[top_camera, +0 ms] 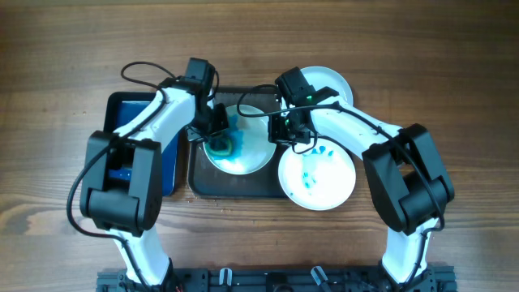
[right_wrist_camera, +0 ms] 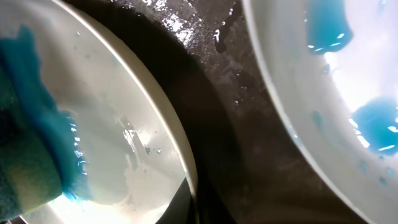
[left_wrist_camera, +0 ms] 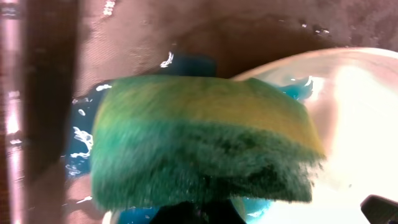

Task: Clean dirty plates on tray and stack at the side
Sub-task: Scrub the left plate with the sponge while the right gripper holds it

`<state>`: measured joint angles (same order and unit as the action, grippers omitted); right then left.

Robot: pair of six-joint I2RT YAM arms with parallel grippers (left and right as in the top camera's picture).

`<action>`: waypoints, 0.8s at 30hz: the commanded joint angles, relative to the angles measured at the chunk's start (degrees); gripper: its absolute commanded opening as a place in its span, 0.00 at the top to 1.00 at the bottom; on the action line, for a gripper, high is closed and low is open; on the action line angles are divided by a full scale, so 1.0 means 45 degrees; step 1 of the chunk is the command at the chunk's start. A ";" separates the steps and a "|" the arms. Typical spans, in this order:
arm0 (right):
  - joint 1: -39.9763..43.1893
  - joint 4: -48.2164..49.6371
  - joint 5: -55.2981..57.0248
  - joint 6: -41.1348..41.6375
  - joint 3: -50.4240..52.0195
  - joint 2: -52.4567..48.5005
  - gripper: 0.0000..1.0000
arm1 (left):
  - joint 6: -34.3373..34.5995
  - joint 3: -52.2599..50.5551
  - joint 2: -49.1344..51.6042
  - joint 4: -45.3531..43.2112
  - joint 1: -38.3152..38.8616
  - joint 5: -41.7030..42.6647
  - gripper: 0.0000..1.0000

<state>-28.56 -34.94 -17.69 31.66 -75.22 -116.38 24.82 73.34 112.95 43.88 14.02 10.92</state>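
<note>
I am clamping my left claw (top_camera: pixel 217 128) on the green-and-yellow sponge (left_wrist_camera: pixel 205 143) (its blur is hiding my fingers in the left wrist view) and pressing it on the blue-smeared plate (top_camera: pixel 247 150) lying in the dark tray (top_camera: pixel 235 185). My right claw (top_camera: pixel 289 132) is sitting at that plate's right rim; whether it is pinching, I cannot tell. A second stained plate (top_camera: pixel 318 177) is overlapping the tray's right edge.

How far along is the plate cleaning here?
Possibly done: the far plate lies off the tray, its visible part free of blue. In hand: the left pincer holds a green-and-yellow sponge on the middle plate, smeared blue; the right pincer sits at its rim. Left: the blue-spotted plate at the tray's right edge, then stacking.
</note>
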 commanded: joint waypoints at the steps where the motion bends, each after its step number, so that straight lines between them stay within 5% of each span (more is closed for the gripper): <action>1: 0.0092 0.0005 0.0189 -0.0044 -0.0015 0.0097 0.96 | 0.0257 -0.0034 0.1200 -0.0529 0.1185 0.1132 0.96; 9: 0.0092 0.0000 0.0180 -0.0141 -0.0015 0.0097 0.96 | 0.0262 -0.0029 0.1229 -0.0831 0.2254 0.5158 0.96; 13: 0.0092 0.0010 0.0024 -0.0238 -0.0015 0.0097 0.96 | 0.0262 -0.0029 0.1229 -0.1671 0.1549 0.5348 0.96; 15: 0.0092 0.0049 -0.0097 -0.0340 -0.0015 0.0097 0.96 | 0.0262 -0.0029 0.1229 -0.1826 0.1064 0.4250 0.96; 21: 0.0092 0.0117 -0.0102 -0.0325 -0.0015 -0.0015 0.96 | 0.0646 -0.0029 0.1229 -0.2220 0.0335 -0.3041 0.96; 24: 0.0112 0.0223 -0.0345 -0.0277 -0.0015 -0.0189 0.96 | 0.1870 -0.0029 0.1229 -0.0928 0.0359 -0.3400 0.96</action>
<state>-28.16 -32.53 -17.76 30.87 -75.24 -116.27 27.83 74.41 115.66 35.77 18.55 17.76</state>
